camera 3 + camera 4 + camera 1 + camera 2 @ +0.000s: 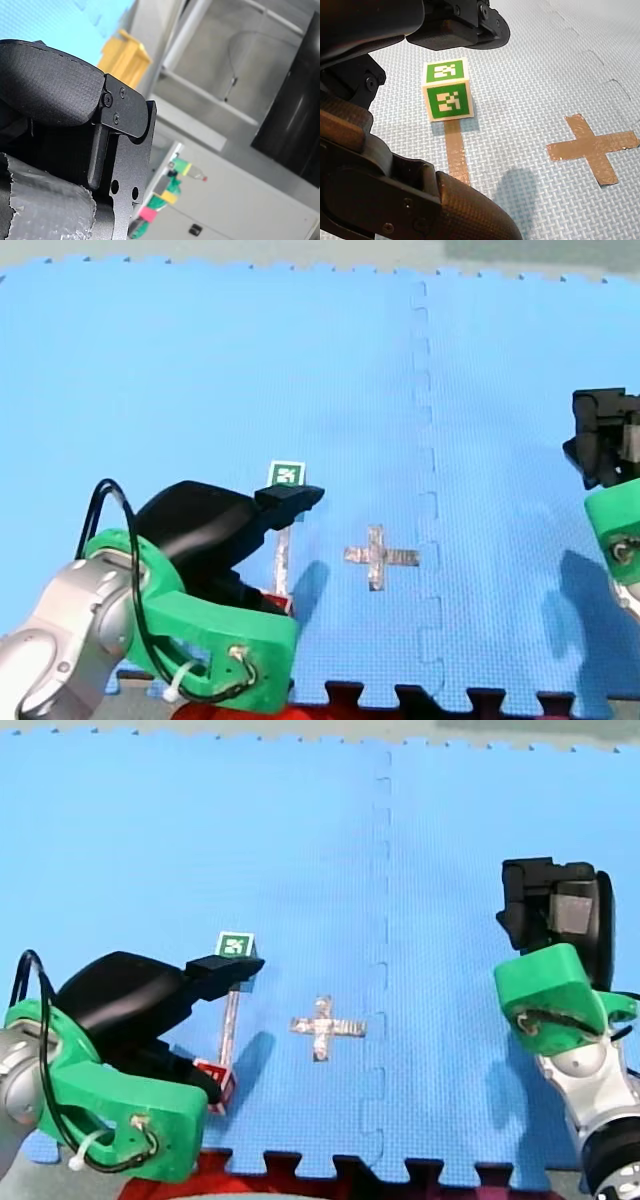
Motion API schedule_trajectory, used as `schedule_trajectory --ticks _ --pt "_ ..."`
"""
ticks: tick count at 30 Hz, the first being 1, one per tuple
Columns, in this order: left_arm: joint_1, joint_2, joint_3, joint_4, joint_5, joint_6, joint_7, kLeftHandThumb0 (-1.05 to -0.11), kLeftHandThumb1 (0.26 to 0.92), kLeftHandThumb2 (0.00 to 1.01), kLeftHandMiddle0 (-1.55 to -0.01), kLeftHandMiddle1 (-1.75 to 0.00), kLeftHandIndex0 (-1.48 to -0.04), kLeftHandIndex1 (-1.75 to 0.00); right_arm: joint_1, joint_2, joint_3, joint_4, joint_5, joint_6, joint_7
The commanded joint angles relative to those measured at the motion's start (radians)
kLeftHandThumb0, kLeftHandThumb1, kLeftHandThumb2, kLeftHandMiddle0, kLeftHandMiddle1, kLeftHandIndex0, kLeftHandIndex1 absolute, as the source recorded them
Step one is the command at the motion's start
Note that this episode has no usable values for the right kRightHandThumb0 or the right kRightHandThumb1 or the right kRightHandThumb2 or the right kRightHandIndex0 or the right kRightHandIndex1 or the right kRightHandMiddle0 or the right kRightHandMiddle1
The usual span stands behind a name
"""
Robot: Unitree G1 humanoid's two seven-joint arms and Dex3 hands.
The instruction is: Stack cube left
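Blue foam mat point(420, 840) for a worktop, a taped cross point(325, 1027) mid-field. The left hand point(130, 1005) hovers empty along the tape strip point(230, 1020), fingers mostly closed, close to the red cube. The green cube point(233, 944) at the strip's far end is upright, white-edged, with marker-printed faces. The red cube point(215, 1082) sits at the near end by the palm. The right hand point(555, 915) waits well aside; open or closed, I can't tell.

On the mat point(150, 820), left of the seam point(385, 870), a tape strip point(230, 1025) runs from front to back. The far cube point(233, 944) sits at its back end and the near cube point(215, 1082) at its front end, close to the mat's front edge. The cross point(325, 1026) lies right of the strip, between it and the seam. The left hand point(150, 1010) hangs over the front left corner, a fingertip just beside the far cube. The right hand point(555, 920) is near the right edge.
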Motion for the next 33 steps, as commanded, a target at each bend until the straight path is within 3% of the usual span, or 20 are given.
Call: schedule_trajectory --ticks 1,5,15,21,26,33 --pt "0.004 0.014 -0.001 -0.006 -0.007 0.0 -0.02 -1.048 0.878 0.0 -0.76 -1.75 -0.26 -0.03 0.006 -0.007 -0.001 -0.006 -0.001 0.002 -0.003" --pt "-0.003 0.02 -0.006 0.005 -0.014 -0.009 -0.042 -1.048 0.879 0.0 -0.77 -1.75 -0.34 -0.06 0.007 -0.008 -0.002 -0.011 -0.001 0.003 -0.004" --pt "-0.02 0.019 -0.022 0.026 -0.009 -0.009 -0.06 -1.048 0.878 0.0 -0.8 -1.75 -0.36 -0.05 0.008 -0.012 -0.005 -0.024 0.0 0.007 -0.003" --pt "-0.022 0.027 -0.024 0.011 -0.024 0.002 -0.116 -1.048 0.874 0.0 -0.8 -1.75 -0.36 -0.04 0.004 -0.016 -0.005 -0.016 -0.004 0.008 -0.011" --pt "-0.027 0.049 -0.028 0.024 -0.026 -0.041 -0.113 -1.048 0.873 0.0 -0.82 -1.75 -0.36 -0.03 0.002 -0.017 -0.003 -0.013 -0.007 0.007 -0.017" --pt "-0.05 0.046 -0.042 0.052 -0.011 -0.041 -0.12 -1.048 0.882 0.0 -0.86 -1.75 -0.44 -0.06 0.0 -0.019 -0.003 -0.013 -0.007 0.006 -0.019"
